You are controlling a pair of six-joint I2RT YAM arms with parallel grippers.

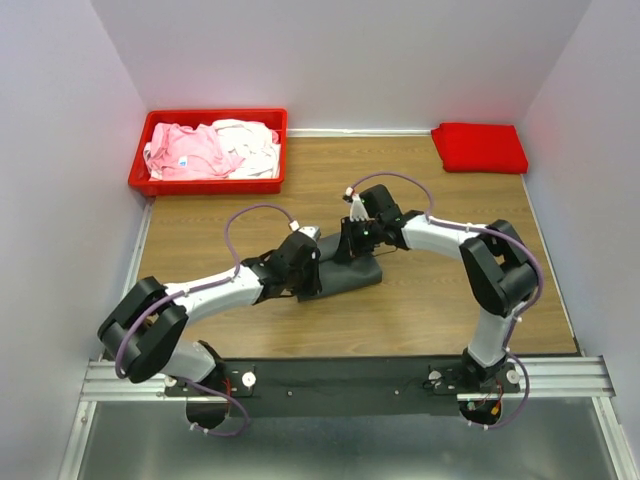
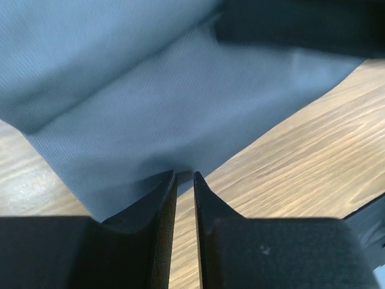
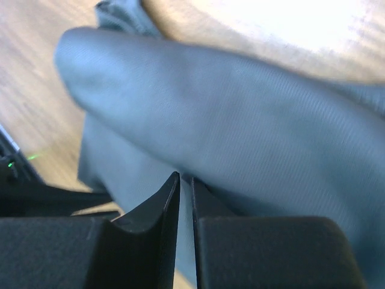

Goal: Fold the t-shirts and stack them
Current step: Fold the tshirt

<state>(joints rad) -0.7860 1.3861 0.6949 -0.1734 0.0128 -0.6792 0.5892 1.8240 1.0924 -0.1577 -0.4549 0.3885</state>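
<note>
Left jaws are drawn in to a thin slit. In the left wrist view the edge of the dark grey t-shirt (image 2: 168, 102) runs right into the tips of the fingers (image 2: 153, 205), so they are clenched on its hem, and bare wood of the counter (image 2: 301, 162) shows to the right of the cloth. Right jaws are likewise pressed almost together, their fingers (image 3: 153, 211) grasping a layer of the same shirt (image 3: 240, 138). Grey cloth fills the slit between them, and a rounded fold of it bulges just beyond the tips. From above, the dark grey t-shirt (image 1: 350, 273) lies in the middle of the counter (image 1: 420, 320) as a narrow, bunched band, largely hidden under the two wrists. The left arm (image 1: 215, 290) reaches in from the near left corner and comes down on the shirt's left end. The right arm (image 1: 445, 238) bends in from the near right corner and meets the shirt at its far edge, so the two wrists sit close together over the cloth. At the far left corner stands a red bin (image 1: 208, 186) holding a crumpled pale pink t-shirt (image 1: 185, 150) on its left side and a white t-shirt (image 1: 250, 145) on its right, the two touching. A bright red t-shirt (image 1: 480, 147) lies folded flat at the far right corner, well apart from the grey one.
</note>
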